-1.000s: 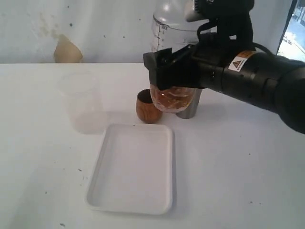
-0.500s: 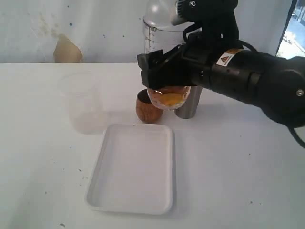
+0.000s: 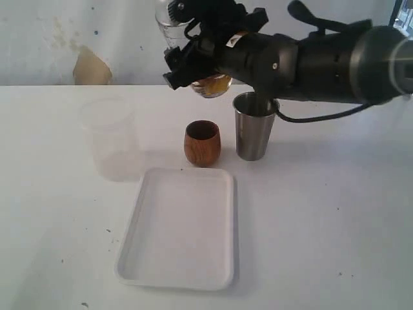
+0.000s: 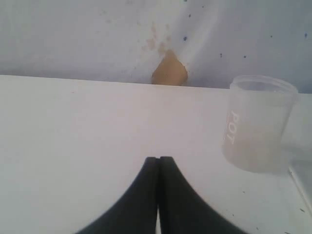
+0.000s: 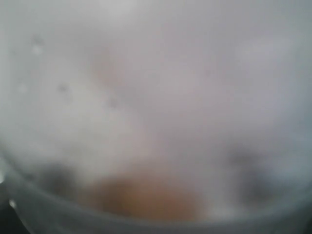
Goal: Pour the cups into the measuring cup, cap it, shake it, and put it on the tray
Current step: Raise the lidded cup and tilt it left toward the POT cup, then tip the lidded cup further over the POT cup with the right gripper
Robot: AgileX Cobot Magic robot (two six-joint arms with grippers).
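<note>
The measuring cup [image 3: 210, 85] in the right end effector [image 3: 193, 64] was clear, glossy plastic. Below it, the small cup [image 3: 202, 143] was grained brown wood, the tumbler [image 3: 253, 134] brushed steel, the tray [image 3: 177, 226] smooth white plastic, the table [image 3: 335, 226] matt white.

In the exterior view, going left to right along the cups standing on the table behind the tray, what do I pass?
frosted translucent plastic cup → brown wooden cup → brushed-steel tumbler
</note>
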